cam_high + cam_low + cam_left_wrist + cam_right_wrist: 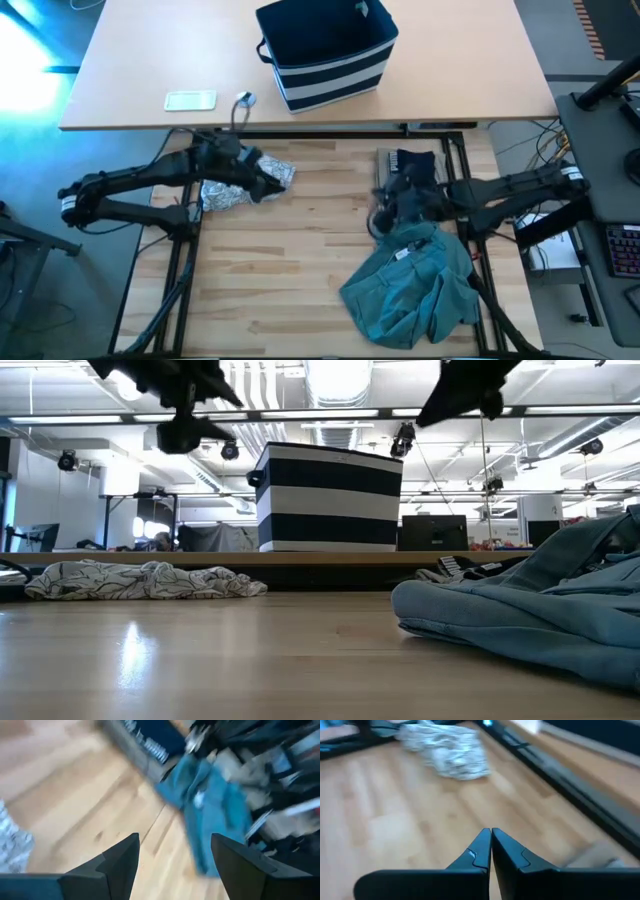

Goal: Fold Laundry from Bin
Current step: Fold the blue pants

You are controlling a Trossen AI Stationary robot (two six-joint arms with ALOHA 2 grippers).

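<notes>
Laundry: teal garment lies crumpled at lower right of the table, soft and limp; pinch a hem edge. Left claw gapes empty; right claw is closed, empty.

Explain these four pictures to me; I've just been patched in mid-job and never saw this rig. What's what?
Two dark robot arms work over a wooden table. One picture looks straight down, one looks level across the tabletop, and two come from cameras on the wrists. The left gripper is open and empty, above the grey-white patterned garment. The right gripper is shut on nothing, near the dark navy garment and the crumpled teal-green garment. The striped navy bin sits on the desk behind.
</notes>
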